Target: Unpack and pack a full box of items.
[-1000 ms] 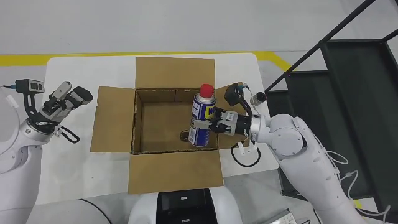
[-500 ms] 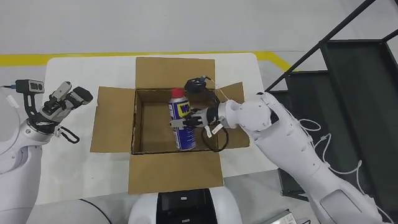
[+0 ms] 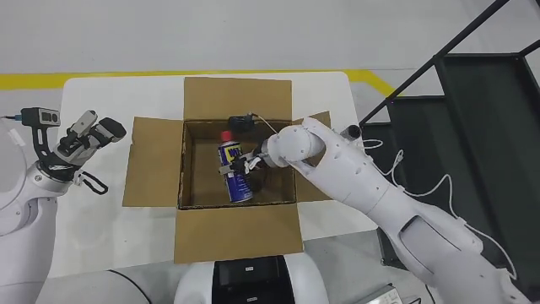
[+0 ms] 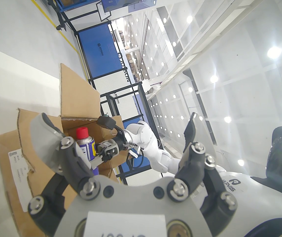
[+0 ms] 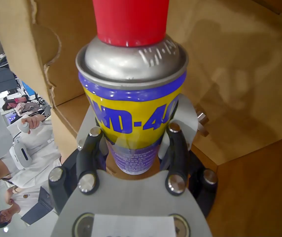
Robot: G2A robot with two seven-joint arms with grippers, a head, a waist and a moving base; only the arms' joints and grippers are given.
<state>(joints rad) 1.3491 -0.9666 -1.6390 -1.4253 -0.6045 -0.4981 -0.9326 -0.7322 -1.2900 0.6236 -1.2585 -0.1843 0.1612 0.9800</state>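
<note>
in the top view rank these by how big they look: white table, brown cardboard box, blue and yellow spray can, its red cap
1. white table
2. brown cardboard box, open flaps included
3. blue and yellow spray can
4. red cap
The can's top is nearer the camera, but the gaps are clear.

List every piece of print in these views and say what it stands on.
On the spray can: a brand name in big blue letters on the yellow band, its ends curving out of sight; the fine print below is too small to read.
On the white sticker on an outer side of the cardboard box: too small to read.
On the blue panels behind: white brand words, turned sideways.
</note>
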